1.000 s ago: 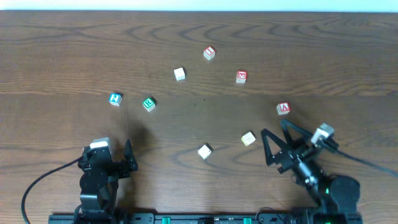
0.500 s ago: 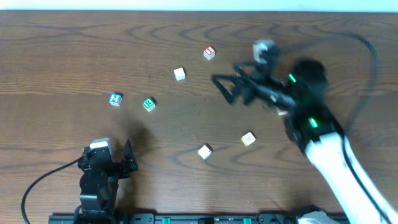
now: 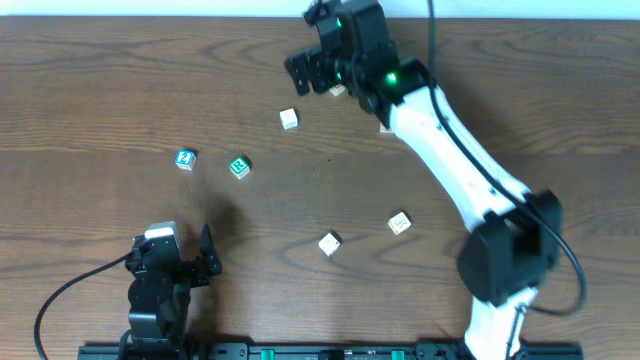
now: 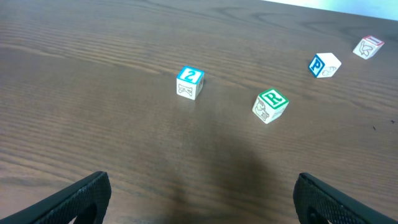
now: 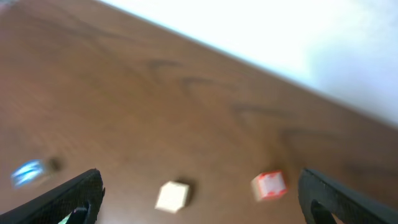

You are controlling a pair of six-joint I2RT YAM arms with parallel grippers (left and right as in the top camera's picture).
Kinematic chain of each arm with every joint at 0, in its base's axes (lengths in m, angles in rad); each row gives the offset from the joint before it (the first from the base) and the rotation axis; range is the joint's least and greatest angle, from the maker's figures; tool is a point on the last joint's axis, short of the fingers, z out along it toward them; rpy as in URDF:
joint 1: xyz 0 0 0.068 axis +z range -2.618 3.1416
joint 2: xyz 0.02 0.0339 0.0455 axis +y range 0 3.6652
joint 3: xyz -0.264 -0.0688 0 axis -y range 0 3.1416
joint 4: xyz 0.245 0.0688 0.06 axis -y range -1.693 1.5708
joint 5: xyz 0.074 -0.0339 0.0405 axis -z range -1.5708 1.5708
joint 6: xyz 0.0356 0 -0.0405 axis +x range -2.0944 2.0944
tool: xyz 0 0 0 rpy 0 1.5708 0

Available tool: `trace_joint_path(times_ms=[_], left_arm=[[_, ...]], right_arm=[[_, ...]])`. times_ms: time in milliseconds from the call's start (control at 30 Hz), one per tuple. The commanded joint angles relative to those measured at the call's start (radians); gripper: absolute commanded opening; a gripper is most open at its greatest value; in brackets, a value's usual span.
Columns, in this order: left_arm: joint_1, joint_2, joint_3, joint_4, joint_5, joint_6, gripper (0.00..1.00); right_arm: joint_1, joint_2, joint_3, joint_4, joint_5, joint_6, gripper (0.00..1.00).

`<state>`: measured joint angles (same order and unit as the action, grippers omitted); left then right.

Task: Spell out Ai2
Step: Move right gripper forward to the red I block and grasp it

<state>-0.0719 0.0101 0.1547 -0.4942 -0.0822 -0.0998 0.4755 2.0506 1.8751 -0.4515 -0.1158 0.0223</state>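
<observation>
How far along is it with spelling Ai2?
Nothing is spelled yet: no letters stand in a row. The blue 2 block sits near the green R block, not touching it. The right gripper is open and empty, reaching toward a red block at the far side; the left gripper is open too. All three letters remain to be lined up.

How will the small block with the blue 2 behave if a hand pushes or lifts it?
The 2 block looks like a rigid cube, so it should keep its shape when squeezed. It sits flat on the wooden table, so a low push would probably slide it, not roll it.
</observation>
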Motion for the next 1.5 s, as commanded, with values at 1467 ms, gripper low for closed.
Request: trace_joint_path(times_ms=[1467], left_arm=[[0.006, -0.006, -0.017, -0.002, -0.003, 0.015, 0.95]], right_arm=[[-0.084, 0.492, 0.241, -0.124, -0.004, -0.342, 0.88]])
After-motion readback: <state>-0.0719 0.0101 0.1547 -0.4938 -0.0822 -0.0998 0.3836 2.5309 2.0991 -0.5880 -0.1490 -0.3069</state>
